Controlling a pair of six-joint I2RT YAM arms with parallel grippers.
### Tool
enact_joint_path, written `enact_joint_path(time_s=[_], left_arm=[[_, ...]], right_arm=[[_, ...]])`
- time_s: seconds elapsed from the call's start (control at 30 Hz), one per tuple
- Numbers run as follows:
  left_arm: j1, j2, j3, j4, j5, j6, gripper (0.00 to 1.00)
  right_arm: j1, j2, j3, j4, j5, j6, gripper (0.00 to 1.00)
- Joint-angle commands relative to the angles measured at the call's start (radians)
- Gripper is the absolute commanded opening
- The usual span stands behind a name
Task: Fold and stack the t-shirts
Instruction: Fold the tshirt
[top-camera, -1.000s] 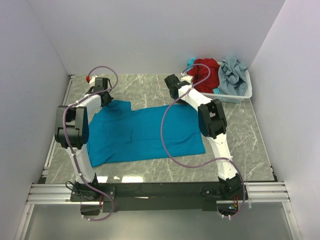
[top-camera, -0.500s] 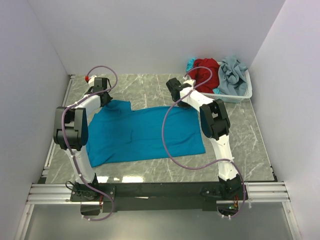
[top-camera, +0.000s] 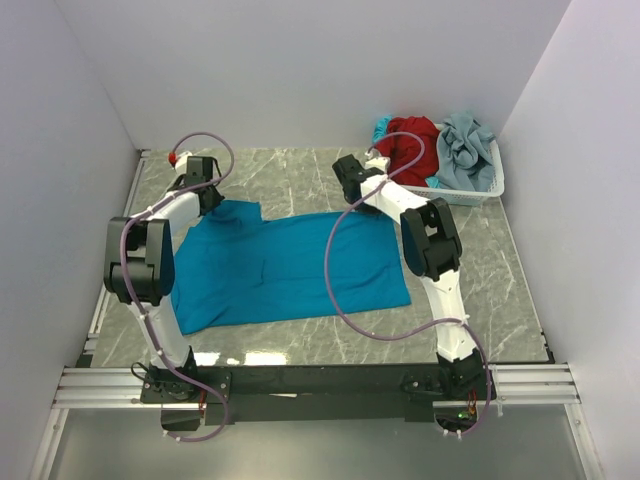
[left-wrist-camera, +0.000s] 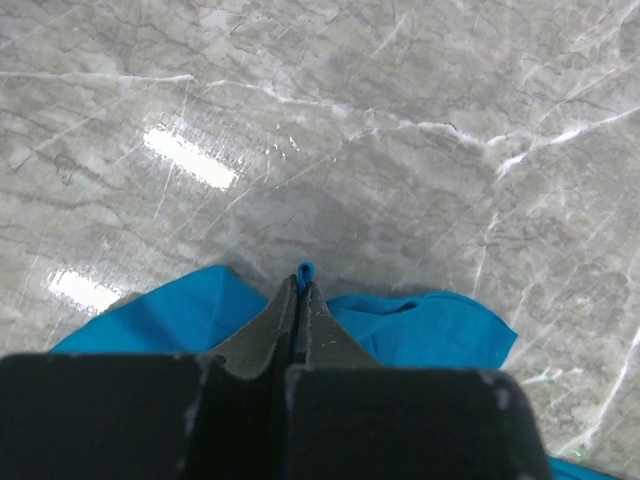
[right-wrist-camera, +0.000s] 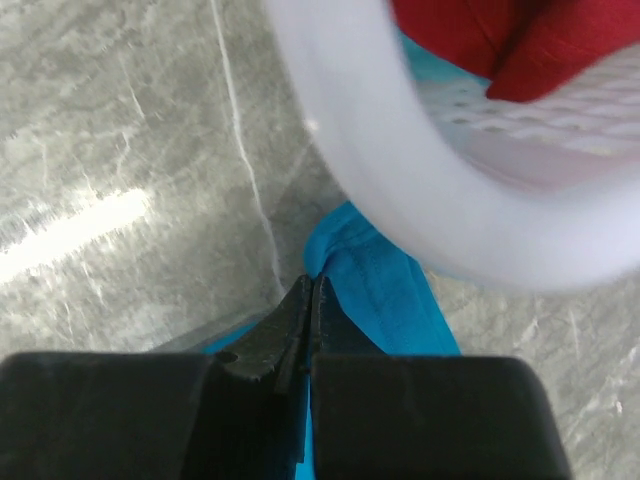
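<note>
A teal-blue t-shirt (top-camera: 285, 265) lies spread flat on the marble table. My left gripper (top-camera: 210, 200) is at its far left corner. In the left wrist view this gripper (left-wrist-camera: 302, 286) is shut on the cloth, and a small teal fold (left-wrist-camera: 304, 268) pokes out past the tips. My right gripper (top-camera: 355, 195) is at the far right edge of the shirt. Seen from the right wrist, the gripper (right-wrist-camera: 311, 286) is shut on a teal fold (right-wrist-camera: 385, 290). A red t-shirt (top-camera: 415, 140) and a pale grey-blue t-shirt (top-camera: 465, 150) lie bunched in the basket.
A white lattice basket (top-camera: 470, 192) stands at the back right, and its rim (right-wrist-camera: 400, 180) is close above the right gripper. Walls enclose the table on the left, back and right. Bare marble (left-wrist-camera: 380, 120) lies beyond the shirt's far edge.
The right gripper's jaws have closed on the shirt's far right edge. The left gripper has stayed shut on the far left corner. The shirt lies as before.
</note>
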Motion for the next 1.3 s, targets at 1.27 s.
enact_joint_path(time_s=[1.27], left_arm=[[-0.014, -0.775, -0.631, 0.049, -0.148, -0.248, 0.00]], right_arm=[[0.152, -0.815, -0.859, 0.337, -0.052, 0.067, 0.00]])
